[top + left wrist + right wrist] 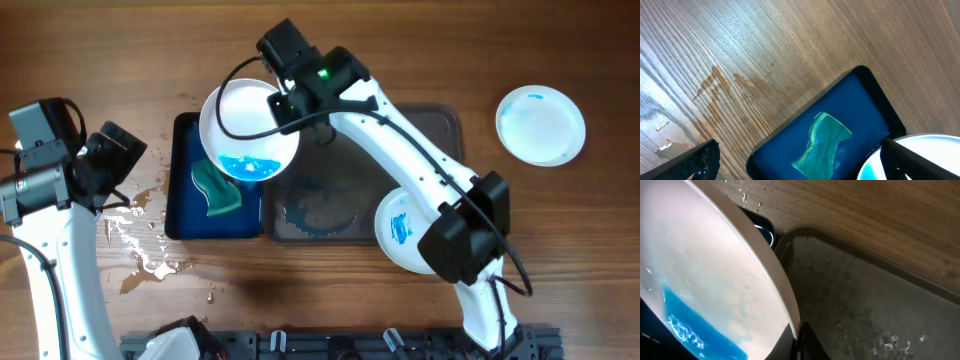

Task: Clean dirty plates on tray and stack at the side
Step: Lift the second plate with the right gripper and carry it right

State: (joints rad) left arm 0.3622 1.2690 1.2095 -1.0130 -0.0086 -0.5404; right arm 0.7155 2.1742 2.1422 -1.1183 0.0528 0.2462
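The right claw [288,103] is clamped on the rim of one plate [248,130], tilting it above the blue tray [185,200] toward the near edge of the worktop [400,50], with blue liquid pooled at its low lip. This looks like draining before wiping, so that lip should stay over the blue tray, clear of the splashes [140,235] leftward. The left claw [112,160], fingers apart, should grip the sponge [218,190] squarely. A second plate [398,228] lies on the grey tray [440,125], and the third plate [541,124] is near the right edge.

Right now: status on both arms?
Left tool open, beside blue tray. Right tool shut on plate, tilted above sponge, blue liquid pooled low. One plate sits on grey tray.
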